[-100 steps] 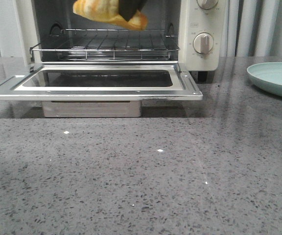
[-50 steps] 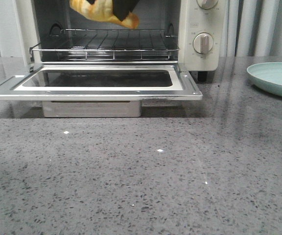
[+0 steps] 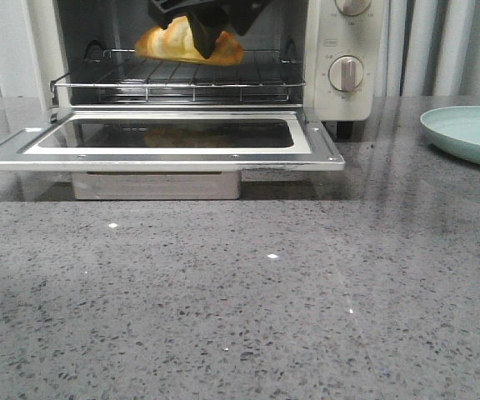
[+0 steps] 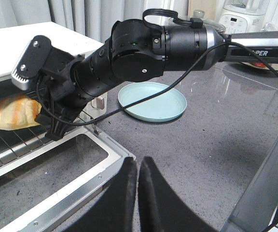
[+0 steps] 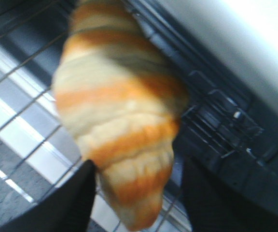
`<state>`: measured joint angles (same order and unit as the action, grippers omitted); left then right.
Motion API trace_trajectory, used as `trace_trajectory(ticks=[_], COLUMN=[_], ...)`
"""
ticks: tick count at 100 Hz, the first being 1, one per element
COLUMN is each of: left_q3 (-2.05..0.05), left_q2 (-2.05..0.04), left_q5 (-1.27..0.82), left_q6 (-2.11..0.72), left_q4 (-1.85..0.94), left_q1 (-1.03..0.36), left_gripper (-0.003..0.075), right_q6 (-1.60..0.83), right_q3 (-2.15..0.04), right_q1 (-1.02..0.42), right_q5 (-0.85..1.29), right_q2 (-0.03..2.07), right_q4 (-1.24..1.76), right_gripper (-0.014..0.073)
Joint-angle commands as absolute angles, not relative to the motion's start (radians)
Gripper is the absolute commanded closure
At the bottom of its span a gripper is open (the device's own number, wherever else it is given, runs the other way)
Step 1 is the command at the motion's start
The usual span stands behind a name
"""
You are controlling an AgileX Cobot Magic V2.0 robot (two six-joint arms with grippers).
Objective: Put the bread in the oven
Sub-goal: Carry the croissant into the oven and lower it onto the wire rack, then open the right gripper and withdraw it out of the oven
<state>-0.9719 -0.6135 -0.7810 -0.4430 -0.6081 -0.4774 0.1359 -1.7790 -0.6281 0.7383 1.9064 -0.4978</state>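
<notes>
The bread (image 3: 163, 46), golden-orange with cream stripes, lies on the wire rack (image 3: 182, 83) inside the cream-white oven (image 3: 348, 50), whose door (image 3: 173, 154) is folded down flat. It also shows in the left wrist view (image 4: 11, 112) and the right wrist view (image 5: 119, 111). My right gripper (image 3: 209, 42) reaches into the oven cavity. Its fingers straddle the bread's tapered end with a gap on one side, so it is open (image 5: 136, 193). My left gripper (image 4: 137, 166) is shut and empty, over the countertop near the door's corner (image 4: 105, 159). It is out of the front view.
A pale teal plate (image 3: 473, 133) sits on the grey speckled countertop to the right of the oven, and also shows in the left wrist view (image 4: 151, 101). The oven's knobs (image 3: 346, 73) face front. The right arm (image 4: 144, 53) stretches across above the plate.
The right gripper has lowered the bread from high in the oven cavity down onto the wire rack, and its jaws have come apart around it.
</notes>
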Motion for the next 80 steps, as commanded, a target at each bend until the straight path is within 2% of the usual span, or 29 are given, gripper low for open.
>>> trace_trajectory(ticks=[1,42,49,62,73,76,80], left_q3=[-0.995,-0.995,-0.993,-0.951,-0.872,-0.847,-0.804], left_q2=[-0.618,-0.615,-0.598,-0.527,-0.434,-0.409,-0.37], left_q5=[-0.725,-0.706,-0.675,-0.585,-0.514,-0.501,-0.479], left_q6=[-0.436,-0.437,-0.437,-0.403,-0.28,-0.247,-0.222], left_q4=[-0.644,-0.601,-0.584,-0.498,-0.329,-0.285,-0.224], left_q1=[-0.478,-0.478,-0.478,-0.476,-0.476,-0.476,-0.476], left_gripper=[0.0742,0.0742,0.0742,0.0742,0.0742,0.0742,0.0742], right_q6=[0.173,0.173,0.173,0.173,0.173,0.183,0.206], right_q3=[-1.814,-1.814,-1.81,-1.768,-1.651,-1.61,-1.542], right_q1=[-0.62,-0.676,-0.703,-0.754,-0.8,-0.811,-0.822], right_q5=[0.685,0.787,0.828,0.893,0.889,0.88,0.861], right_q2=[1.853,1.799,1.77,1.684,1.56,1.507,1.45], right_q4=[-0.554,-0.542,-0.542,-0.542,-0.542,-0.542,-0.542], right_gripper=[0.0158,0.017,0.0242,0.0465,0.064,0.0669,0.0659])
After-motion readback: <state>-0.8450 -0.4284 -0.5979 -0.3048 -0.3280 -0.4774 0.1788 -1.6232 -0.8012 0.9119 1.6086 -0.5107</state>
